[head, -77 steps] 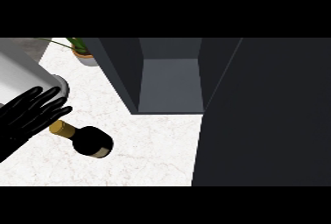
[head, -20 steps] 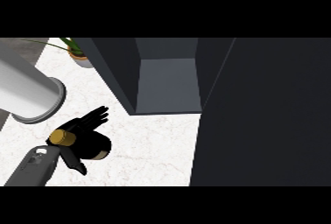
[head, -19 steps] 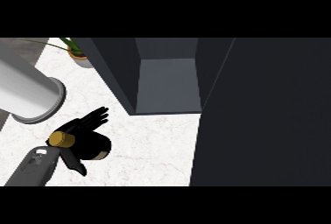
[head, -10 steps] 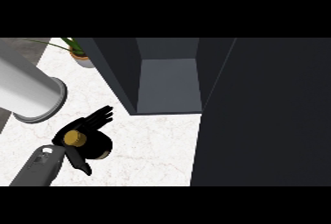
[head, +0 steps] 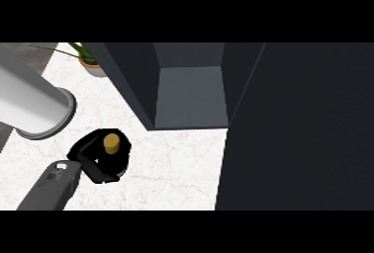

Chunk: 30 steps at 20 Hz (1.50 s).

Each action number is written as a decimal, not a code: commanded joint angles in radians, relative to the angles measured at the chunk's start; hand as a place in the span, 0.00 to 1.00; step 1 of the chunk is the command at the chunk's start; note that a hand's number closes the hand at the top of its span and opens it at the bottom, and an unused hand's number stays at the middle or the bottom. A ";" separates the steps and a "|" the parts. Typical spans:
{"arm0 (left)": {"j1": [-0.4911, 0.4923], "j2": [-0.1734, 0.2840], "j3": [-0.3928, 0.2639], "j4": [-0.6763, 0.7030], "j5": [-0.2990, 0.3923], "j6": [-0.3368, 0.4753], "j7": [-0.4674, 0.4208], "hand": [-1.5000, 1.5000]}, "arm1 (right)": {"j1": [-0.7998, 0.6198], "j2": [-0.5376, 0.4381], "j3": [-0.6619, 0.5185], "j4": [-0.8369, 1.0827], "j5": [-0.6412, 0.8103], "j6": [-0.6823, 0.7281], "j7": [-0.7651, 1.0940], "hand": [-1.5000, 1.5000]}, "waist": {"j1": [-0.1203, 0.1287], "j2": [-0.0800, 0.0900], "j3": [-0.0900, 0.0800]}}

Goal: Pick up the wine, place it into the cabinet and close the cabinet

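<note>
- The dark wine bottle with a gold-brown cap (head: 111,143) stands upright on the white marbled bench (head: 175,168), seen from above, in front of the open cabinet and left of its mouth.
- A broad grey cylinder (head: 33,101) lies at far left.
- The black left hand (head: 91,157) curls its fingers (head: 110,174) round the bottle.
- A small potted green plant (head: 87,59) sits at the back.
- The dark grey cabinet (head: 191,94) is open; its dark door (head: 300,128) fills the right.

I see a white tabletop (head: 175,163) veined with faint grey marbling. The dark slate-grey cabinet (head: 191,89) shows a paler grey floor inside. The left black robot hand (head: 91,155) on its grey forearm surrounds the black wine bottle (head: 113,148), capped in gold-tan. A pale grey cylinder (head: 33,101) and a green-leaved plant in a terracotta pot (head: 91,64) show at upper left.
</note>
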 commanded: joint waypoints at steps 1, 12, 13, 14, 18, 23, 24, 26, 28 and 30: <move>0.014 -0.065 -0.016 0.063 0.013 -0.129 -0.084 1.00 | 0.034 -0.002 -0.005 -0.046 -0.043 0.007 0.018 0.00 | -0.006 0.010 -0.015; 0.143 -0.120 0.342 0.003 0.336 0.325 -0.128 1.00 | 0.009 -0.005 -0.038 -0.032 -0.022 -0.010 0.023 0.00 | 0.044 0.000 -0.013; 0.162 -0.148 0.330 0.010 0.314 0.355 -0.183 1.00 | 0.000 -0.005 -0.024 -0.008 -0.018 0.004 0.002 0.00 | 0.033 0.004 -0.013; 0.174 -0.152 0.338 -0.015 0.330 0.356 -0.185 1.00 | 0.022 -0.010 -0.054 -0.026 -0.040 0.002 0.011 0.00 | 0.030 0.002 -0.012; 0.197 -0.213 0.324 -0.171 0.376 0.406 -0.118 1.00 | 0.107 -0.013 -0.041 -0.105 -0.065 0.029 0.008 0.00 | 0.029 -0.002 -0.011; 0.231 -0.246 0.268 -0.250 0.382 0.387 -0.069 1.00 | -0.027 0.003 0.011 -0.096 0.006 -0.027 0.121 0.00 | 0.029 0.000 -0.012; 0.212 -0.217 0.265 -0.208 0.373 0.353 -0.086 1.00 | 0.117 -0.017 -0.056 -0.111 -0.078 0.040 0.013 0.00 | 0.022 0.002 -0.012; 0.211 -0.271 0.231 -0.324 0.375 0.427 -0.030 1.00 | -0.001 -0.002 -0.069 0.022 -0.056 0.020 -0.016 0.00 | 0.029 0.001 -0.012; 0.304 -0.286 0.165 -0.474 0.379 0.453 0.021 1.00 | 0.003 -0.005 -0.073 -0.004 -0.046 0.015 0.002 0.00 | 0.033 -0.001 -0.011; 0.321 -0.287 0.064 -0.428 0.378 0.479 -0.084 1.00 | 0.027 -0.001 -0.042 -0.053 -0.047 0.014 0.035 0.00 | 0.025 0.000 -0.012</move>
